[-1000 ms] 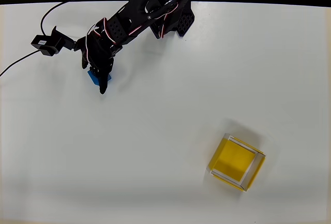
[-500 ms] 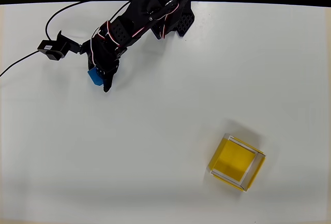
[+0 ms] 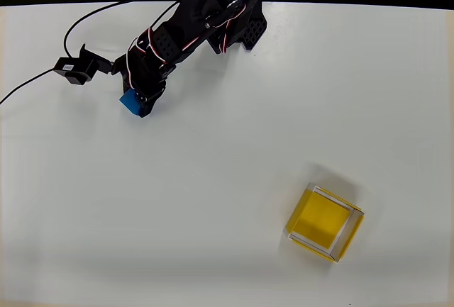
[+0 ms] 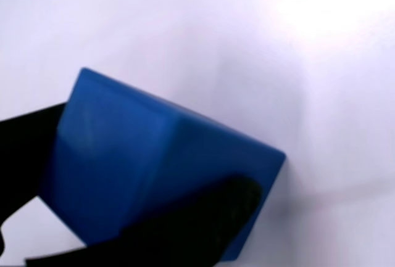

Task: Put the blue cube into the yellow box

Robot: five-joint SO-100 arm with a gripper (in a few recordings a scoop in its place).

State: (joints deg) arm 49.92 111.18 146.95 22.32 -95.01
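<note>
1 end effector (image 3: 140, 101) clamped around blue cube (image 3: 130, 101), arm folded low, top left.

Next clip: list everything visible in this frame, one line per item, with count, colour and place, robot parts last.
cube: one, blue, upper left of the overhead view, between the gripper fingers; large in the wrist view.
box: one, yellow floor with pale clear walls, open top, lower right of the overhead view, far from the cube, nothing inside.
table: one, white, under everything.
cable: one, black, running from the left edge toward the arm.
arm: one, black with red and white wires, base at top centre, reaching left.
wrist camera: one, black, sticking out left of the gripper.
gripper: one, black, shut on the cube.
</note>
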